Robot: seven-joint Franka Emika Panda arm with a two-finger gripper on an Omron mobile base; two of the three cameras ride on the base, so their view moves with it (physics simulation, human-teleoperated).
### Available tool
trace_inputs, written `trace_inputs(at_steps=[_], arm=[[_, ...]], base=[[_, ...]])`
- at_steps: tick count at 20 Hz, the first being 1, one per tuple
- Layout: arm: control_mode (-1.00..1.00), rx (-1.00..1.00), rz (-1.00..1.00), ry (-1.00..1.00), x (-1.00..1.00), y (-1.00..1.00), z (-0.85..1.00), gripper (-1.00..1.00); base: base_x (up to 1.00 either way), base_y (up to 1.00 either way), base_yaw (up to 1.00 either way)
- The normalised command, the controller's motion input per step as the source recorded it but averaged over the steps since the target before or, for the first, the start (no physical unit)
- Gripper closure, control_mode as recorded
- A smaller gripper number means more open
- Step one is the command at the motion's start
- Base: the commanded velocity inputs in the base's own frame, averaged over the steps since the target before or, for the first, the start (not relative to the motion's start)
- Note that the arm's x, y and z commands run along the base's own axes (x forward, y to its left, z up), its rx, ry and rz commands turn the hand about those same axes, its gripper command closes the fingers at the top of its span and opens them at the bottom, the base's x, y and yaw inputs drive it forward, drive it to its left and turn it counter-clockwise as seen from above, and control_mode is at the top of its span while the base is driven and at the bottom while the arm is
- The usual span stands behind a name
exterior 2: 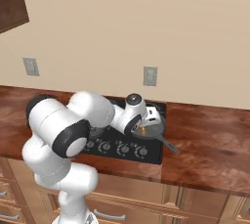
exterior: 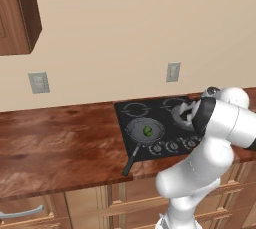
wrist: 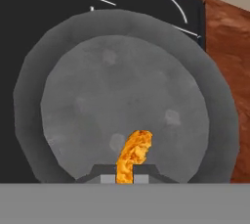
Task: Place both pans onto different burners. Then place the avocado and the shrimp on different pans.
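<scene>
A dark grey pan (wrist: 97, 86) lies on a right-hand burner of the black cooktop (wrist: 44, 3), directly below my gripper (wrist: 124, 176). The gripper is shut on the orange shrimp (wrist: 133, 153), which sticks out between the fingertips over the pan's floor. From the right base view the gripper (exterior 2: 145, 128) holds the shrimp (exterior 2: 144, 131) over this pan (exterior 2: 157, 129), whose handle points to the front right. The other pan (exterior: 145, 132) sits on the front left burner with the green avocado (exterior: 148, 131) inside it and its handle reaching over the counter's front.
Silver knobs (exterior 2: 122, 148) line the cooktop's front edge. An unused burner ring (exterior: 135, 108) lies at the back left. Brown wooden counter (exterior: 55, 138) stretches to both sides, with wall outlets (exterior: 39, 82) above and drawers below.
</scene>
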Motion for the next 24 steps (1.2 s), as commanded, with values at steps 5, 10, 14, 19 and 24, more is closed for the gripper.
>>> trace_inputs(at_steps=[5, 10, 14, 19, 24], arm=[[-1.00, 0.00, -0.04, 0.00, 0.37, -0.15, -0.11, 1.00], [-1.00, 0.00, -0.01, 0.00, 0.23, -0.09, -0.24, 1.00], [-1.00, 0.00, 0.00, 0.00, 0.17, -0.09, -0.24, 1.00], [-1.00, 0.00, 0.00, 0.00, 0.10, -0.11, -0.09, -1.00], [-1.00, 0.00, -0.01, -0.03, 0.03, -0.15, -0.01, -1.00]], base=[[0.00, 0.00, 0.00], [0.00, 0.00, 0.00], [0.00, 0.00, 0.00], [0.00, 0.00, 0.00], [0.00, 0.00, 0.00]])
